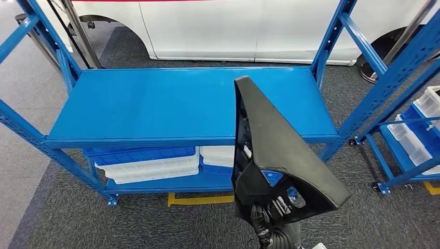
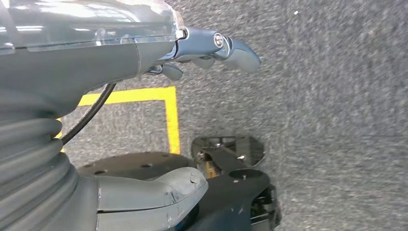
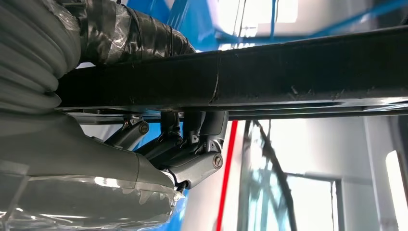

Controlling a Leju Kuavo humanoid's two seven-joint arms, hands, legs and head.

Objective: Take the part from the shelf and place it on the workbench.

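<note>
Black part held upright by right hand, raised in front of blue shelf, w/ lower end at hand, tip up. Fingers seen clamped on part's dark edge in rt wrist view. Top shelf deck seen bare blue; white and blue trays seen on lower level. Left hand seen over grey carpet nr yellow floor tape; nothing held, fingers loosely apart.
</note>
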